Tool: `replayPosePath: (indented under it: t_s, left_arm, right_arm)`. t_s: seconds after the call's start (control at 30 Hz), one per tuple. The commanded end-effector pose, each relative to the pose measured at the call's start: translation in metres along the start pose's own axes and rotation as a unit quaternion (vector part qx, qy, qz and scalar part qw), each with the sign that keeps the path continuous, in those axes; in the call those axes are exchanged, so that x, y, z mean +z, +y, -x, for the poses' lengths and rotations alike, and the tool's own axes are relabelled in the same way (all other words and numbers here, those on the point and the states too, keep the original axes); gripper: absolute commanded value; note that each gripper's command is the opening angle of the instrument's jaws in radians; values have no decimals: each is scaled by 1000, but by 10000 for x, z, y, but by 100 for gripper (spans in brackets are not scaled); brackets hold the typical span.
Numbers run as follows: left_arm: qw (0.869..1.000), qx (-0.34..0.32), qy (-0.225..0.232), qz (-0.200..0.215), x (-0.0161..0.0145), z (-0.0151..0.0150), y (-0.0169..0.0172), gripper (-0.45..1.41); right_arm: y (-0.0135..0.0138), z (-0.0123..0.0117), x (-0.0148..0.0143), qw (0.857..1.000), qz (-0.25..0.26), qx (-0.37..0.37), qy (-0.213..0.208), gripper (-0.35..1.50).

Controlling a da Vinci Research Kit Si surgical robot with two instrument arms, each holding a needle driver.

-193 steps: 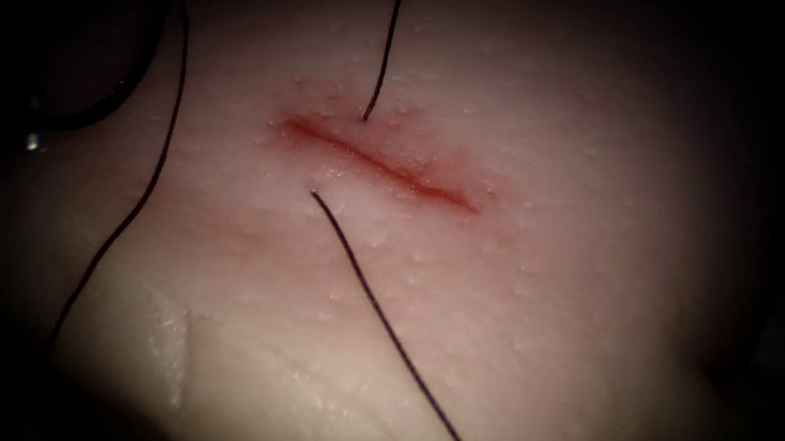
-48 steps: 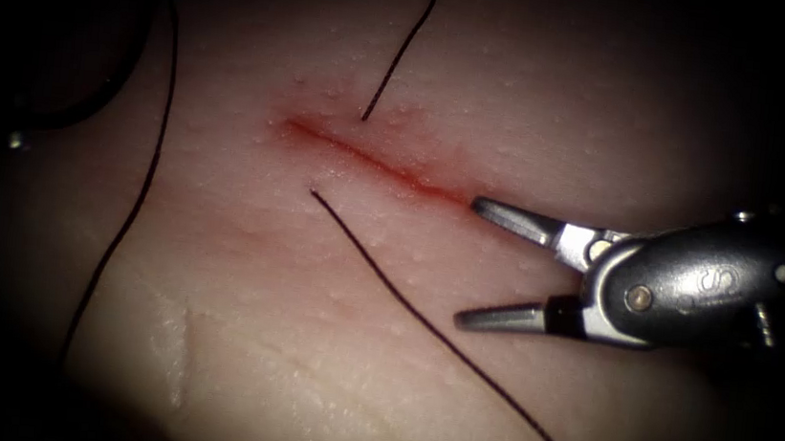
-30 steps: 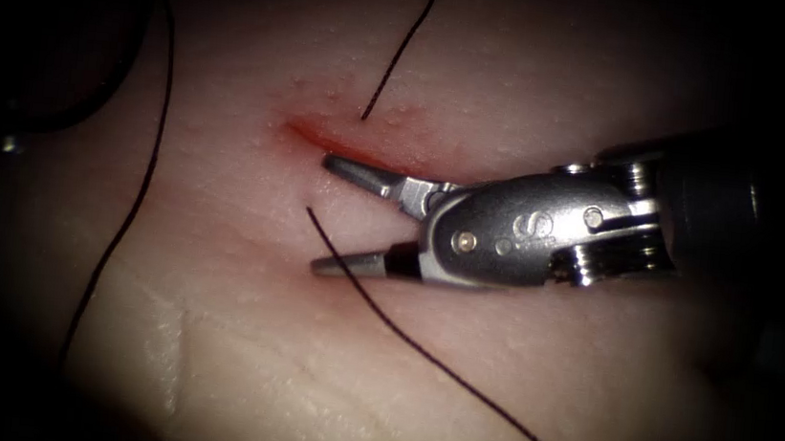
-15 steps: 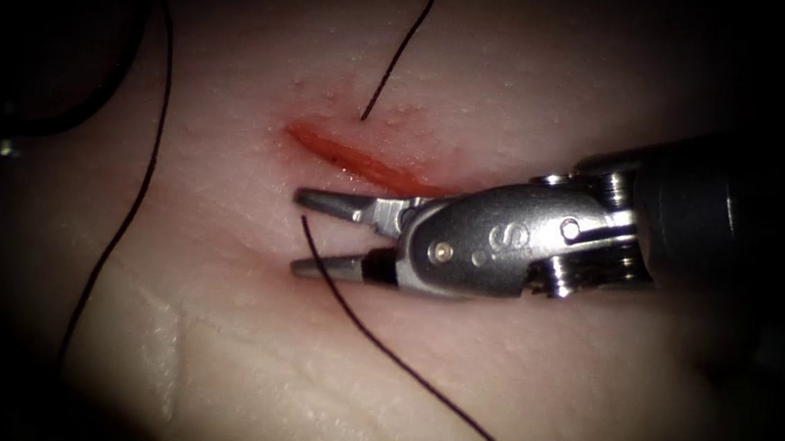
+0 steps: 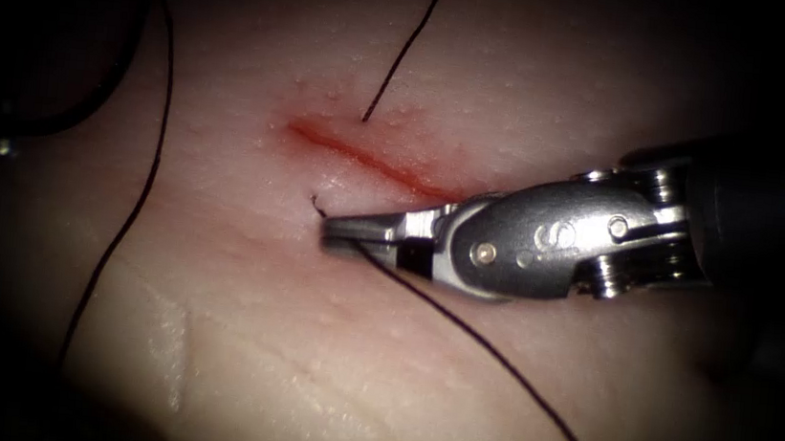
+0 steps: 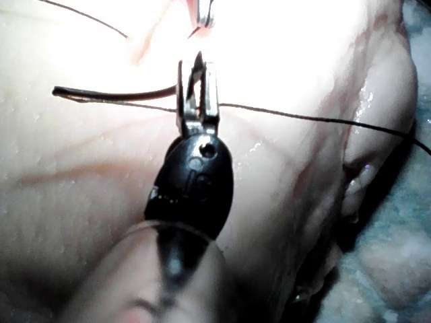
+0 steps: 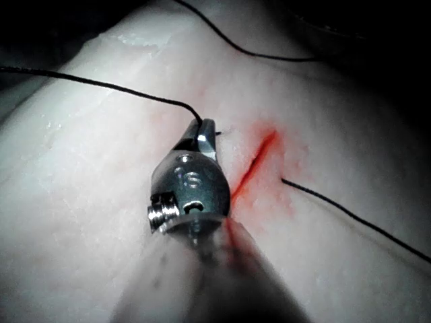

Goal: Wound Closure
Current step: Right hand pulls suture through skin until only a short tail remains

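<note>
The red cut [image 5: 370, 159] runs slantwise across the pale tissue [image 5: 481, 95]. My right tool [image 5: 329, 229] comes in from the right and is shut on the dark thread [image 5: 495, 355], close to where it leaves the tissue on the cut's lower left side. The right wrist view shows the same grip [image 7: 205, 128] beside the cut [image 7: 252, 165]. A second strand [image 5: 405, 44] enters the tissue just above the cut. My left tool [image 6: 196, 84] is shut on a dark curved needle [image 6: 114, 93] near its end, above the tissue, and thin thread [image 6: 303, 116] trails away from it.
A long loop of thread [image 5: 141, 187] lies over the tissue far to the left of the cut. The tissue falls away in a fatty fold [image 5: 168, 353] at the lower left. Darkness surrounds the lit area.
The right tool came in from the right with its jaws open, moved left along the cut to the thread's exit point, and closed on the thread. The thread now bends at the jaws.
</note>
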Motion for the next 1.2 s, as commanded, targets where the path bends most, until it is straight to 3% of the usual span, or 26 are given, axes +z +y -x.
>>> replayPosePath:
  t_s: [0.03, 1.2]
  left_arm:
    - [1000, -2, 0, 0, 6, 6, 9, -45]
    - [1000, -2, 0, -1, 9, 7, 7, -45]
  right_arm:
    - [-7, -1, 5, 1000, -1, 0, 2, -35]
    - [-105, -74, -82, 1000, -13, -12, 19, -35]
